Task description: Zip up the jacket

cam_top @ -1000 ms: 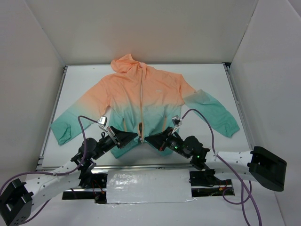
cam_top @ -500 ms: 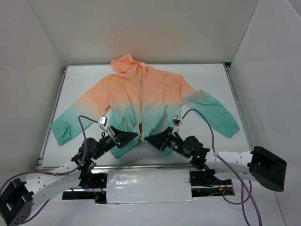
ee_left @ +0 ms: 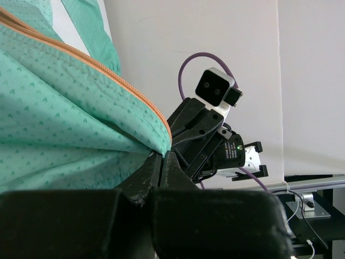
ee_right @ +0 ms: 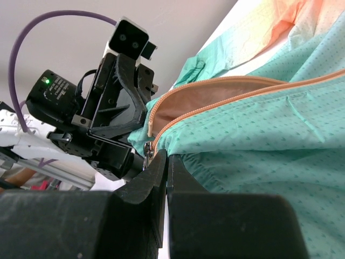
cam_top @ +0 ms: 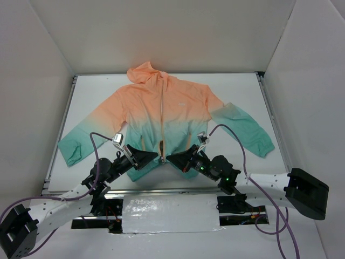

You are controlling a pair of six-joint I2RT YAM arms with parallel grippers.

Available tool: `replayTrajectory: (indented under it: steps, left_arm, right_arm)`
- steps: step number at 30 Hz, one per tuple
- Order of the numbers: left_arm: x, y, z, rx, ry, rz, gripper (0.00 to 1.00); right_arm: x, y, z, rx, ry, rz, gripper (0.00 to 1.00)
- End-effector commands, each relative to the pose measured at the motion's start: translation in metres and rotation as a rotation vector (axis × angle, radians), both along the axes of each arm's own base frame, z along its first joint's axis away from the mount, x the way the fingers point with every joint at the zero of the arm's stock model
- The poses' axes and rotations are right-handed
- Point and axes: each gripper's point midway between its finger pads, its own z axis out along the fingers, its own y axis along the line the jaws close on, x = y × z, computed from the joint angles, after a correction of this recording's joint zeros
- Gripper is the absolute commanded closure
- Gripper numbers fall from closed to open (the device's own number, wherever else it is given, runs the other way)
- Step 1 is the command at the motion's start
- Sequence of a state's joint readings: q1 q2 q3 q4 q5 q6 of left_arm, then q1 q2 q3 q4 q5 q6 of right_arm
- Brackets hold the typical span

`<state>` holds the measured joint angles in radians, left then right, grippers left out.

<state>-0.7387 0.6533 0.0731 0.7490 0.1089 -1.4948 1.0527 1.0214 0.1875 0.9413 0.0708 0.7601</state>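
Top external shows you the left gripper (cam_top: 157,158) and right gripper (cam_top: 170,158) nearest, each clamped on the teal hem of the jacket (cam_top: 141,110) beside the zipper (cam_top: 161,108). Beyond, it lies flat on the table (cam_top: 237,89), hood farthest (white chest mark (cam_top: 182,104) unreadable).

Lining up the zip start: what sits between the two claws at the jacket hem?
In the top view, only the bottom end of the jacket zipper; left claw and right claw each grip the jacket beside it.

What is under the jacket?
The jacket lies spread on the white table, which shows all around it. At the hem, the left fingers and right fingers are shut on the cloth. Whatever lies right beneath the cloth is covered, so I cannot tell.
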Motion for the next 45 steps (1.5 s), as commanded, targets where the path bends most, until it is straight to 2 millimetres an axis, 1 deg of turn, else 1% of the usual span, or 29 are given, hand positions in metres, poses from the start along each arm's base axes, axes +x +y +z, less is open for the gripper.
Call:
replayTrajectory:
  steps: [1, 14, 21, 26, 34, 44, 45]
  left_arm:
    - [-0.005, 0.000, 0.018, -0.048, -0.060, -0.015, 1.00]
    - [-0.005, -0.001, 0.018, -0.051, -0.059, -0.019, 1.00]
    - [-0.006, -0.002, 0.020, -0.055, -0.061, -0.025, 1.00]
    - [-0.006, -0.001, 0.023, -0.060, -0.070, -0.026, 1.00]
    - [-0.007, -0.003, 0.024, -0.053, -0.076, -0.033, 1.00]
    - [-0.005, -0.003, 0.021, -0.027, -0.080, -0.027, 1.00]
    - [-0.005, -0.003, 0.020, -0.028, -0.078, -0.026, 1.00]
  right_arm:
    - [0.005, 0.000, 0.036, 0.078, -0.073, -0.016, 1.00]
    - [0.006, 0.004, 0.040, 0.084, -0.078, -0.006, 1.00]
    - [0.009, 0.006, 0.042, 0.081, -0.080, -0.012, 1.00]
    - [0.011, 0.005, 0.038, 0.073, -0.075, -0.017, 1.00]
    - [0.015, 0.005, 0.040, 0.072, -0.077, -0.023, 1.00]
    - [0.020, 0.010, 0.047, 0.072, -0.080, -0.025, 1.00]
    - [0.019, 0.011, 0.045, 0.068, -0.077, -0.020, 1.00]
